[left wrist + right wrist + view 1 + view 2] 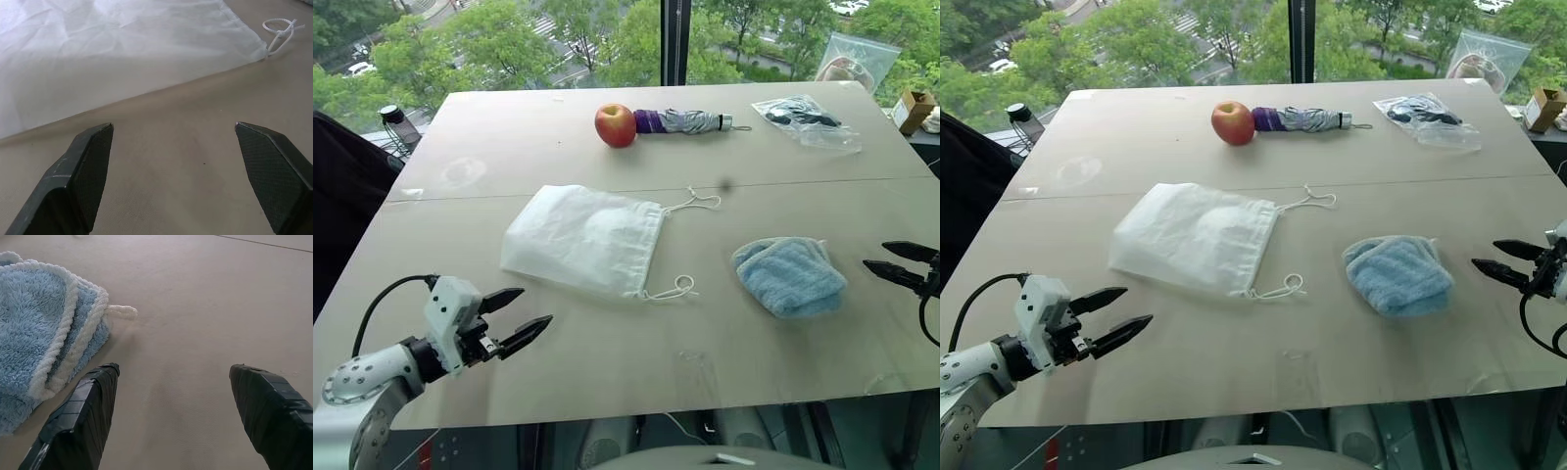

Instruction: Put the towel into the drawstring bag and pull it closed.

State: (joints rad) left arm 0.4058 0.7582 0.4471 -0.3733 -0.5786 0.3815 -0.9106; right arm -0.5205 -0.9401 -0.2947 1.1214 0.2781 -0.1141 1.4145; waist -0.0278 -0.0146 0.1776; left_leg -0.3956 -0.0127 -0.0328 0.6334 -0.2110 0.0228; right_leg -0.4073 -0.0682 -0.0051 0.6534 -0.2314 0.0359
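The white drawstring bag (582,238) lies flat near the table's middle, mouth to the right, with its cord loops (677,288) spread on the tabletop. To its right sits the folded light-blue towel (790,275). My left gripper (521,315) hovers open at the front left, short of the bag's near edge (122,54). At the right edge my right gripper (889,258) is open too, pointing at the towel (44,338) from a small distance. Nothing is between either pair of fingers.
At the back of the beige table (636,372) lie a red apple (615,125), a folded umbrella (685,121) and a clear plastic bag (806,120) with dark items. A seam (803,182) crosses the table. A dark bottle (399,125) stands beyond the left edge.
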